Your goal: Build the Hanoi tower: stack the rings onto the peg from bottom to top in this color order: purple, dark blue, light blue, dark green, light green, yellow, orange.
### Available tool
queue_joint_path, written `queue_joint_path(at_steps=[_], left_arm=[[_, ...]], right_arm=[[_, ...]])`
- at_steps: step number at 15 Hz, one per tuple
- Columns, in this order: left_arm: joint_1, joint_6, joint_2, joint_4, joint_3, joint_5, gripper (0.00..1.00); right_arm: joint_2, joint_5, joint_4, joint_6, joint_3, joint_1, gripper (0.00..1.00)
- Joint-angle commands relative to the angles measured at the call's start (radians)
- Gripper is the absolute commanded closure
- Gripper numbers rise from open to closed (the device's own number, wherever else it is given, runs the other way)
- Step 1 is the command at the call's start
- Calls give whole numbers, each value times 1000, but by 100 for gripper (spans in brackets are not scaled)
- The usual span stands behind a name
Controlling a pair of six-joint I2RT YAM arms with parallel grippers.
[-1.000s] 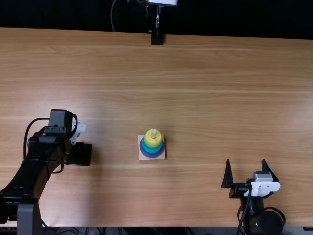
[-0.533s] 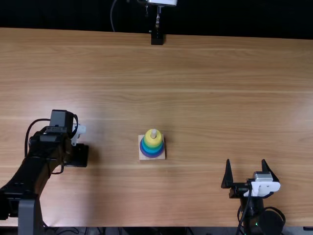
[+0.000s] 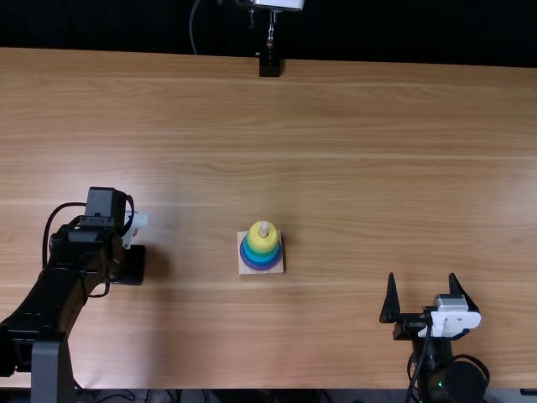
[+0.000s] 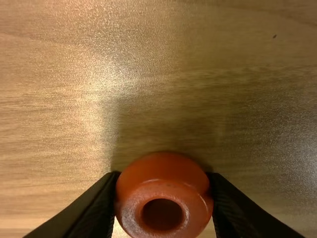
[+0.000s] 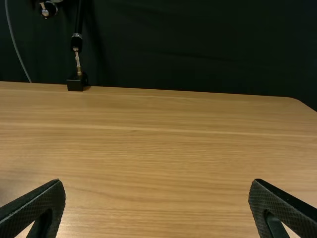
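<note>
Light-brown tabletop point(image 3: 352, 168) beneath, left gripper point(image 4: 164, 186) pinches the orange ring point(image 4: 162, 172) across its rim, a sound hold; probably light, stiff, slick. Right gripper point(image 5: 157, 184) spread wide.

Orange ring point(image 4: 163, 171) in L gripper point(image 3: 129, 266); ring stack point(image 3: 261, 245) w/ yellow top on peg point(image 3: 263, 228).

The wooden worktop point(image 3: 361, 176) carries a pale square base point(image 3: 243, 268) near its middle and a black mount point(image 3: 269, 67) at its far edge.
</note>
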State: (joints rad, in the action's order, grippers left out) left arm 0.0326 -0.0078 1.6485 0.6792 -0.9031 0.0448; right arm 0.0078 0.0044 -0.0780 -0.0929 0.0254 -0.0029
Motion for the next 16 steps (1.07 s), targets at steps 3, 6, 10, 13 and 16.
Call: queue_joint_path(at_steps=[3, 6, 10, 13, 16], left_arm=[[6, -9, -32, 13, -100, 1, 100], [62, -31, -75, 70, -224, -1, 100], [213, -173, -65, 324, -457, -1, 100], [305, -248, -4, 480, -642, -4, 100], [408, -296, 80, 624, -820, -4, 100]], right_arm=[[-8, 12, -8, -1, -7, -12, 0], [-8, 12, -8, -1, -7, -12, 0], [-8, 12, -10, -1, -7, -12, 0], [-8, 12, -8, -1, -7, -12, 0], [-8, 12, -8, -1, -7, -12, 0]])
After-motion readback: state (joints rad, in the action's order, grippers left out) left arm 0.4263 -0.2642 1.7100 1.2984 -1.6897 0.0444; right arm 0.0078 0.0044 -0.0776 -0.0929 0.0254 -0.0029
